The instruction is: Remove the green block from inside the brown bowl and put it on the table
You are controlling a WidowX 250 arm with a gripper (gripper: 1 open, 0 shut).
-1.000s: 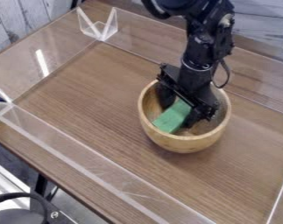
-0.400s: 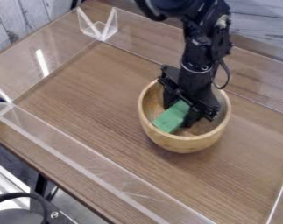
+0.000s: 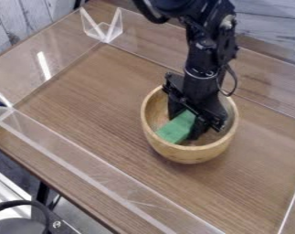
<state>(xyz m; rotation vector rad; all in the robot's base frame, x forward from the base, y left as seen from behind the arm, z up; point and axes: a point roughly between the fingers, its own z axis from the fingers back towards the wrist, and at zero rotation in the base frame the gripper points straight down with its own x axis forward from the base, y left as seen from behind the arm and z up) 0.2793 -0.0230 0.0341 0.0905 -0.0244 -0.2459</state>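
Note:
The brown bowl [image 3: 186, 140] sits on the table [image 3: 100, 101], right of centre. Inside it the green block [image 3: 178, 130] leans at a tilt, its lower end toward the bowl's near-left wall. My black gripper [image 3: 193, 112] reaches down into the bowl from above and is shut on the block's upper end. The fingertips and the block's top are partly hidden by the gripper body.
Low clear acrylic walls [image 3: 64, 164] run along the table's edges. A clear angled bracket [image 3: 104, 26] stands at the back left corner. The arm [image 3: 205, 37] rises from the bowl toward the upper right.
The gripper has shut on the green block. The bowl and block have shifted slightly left and down with the arm.

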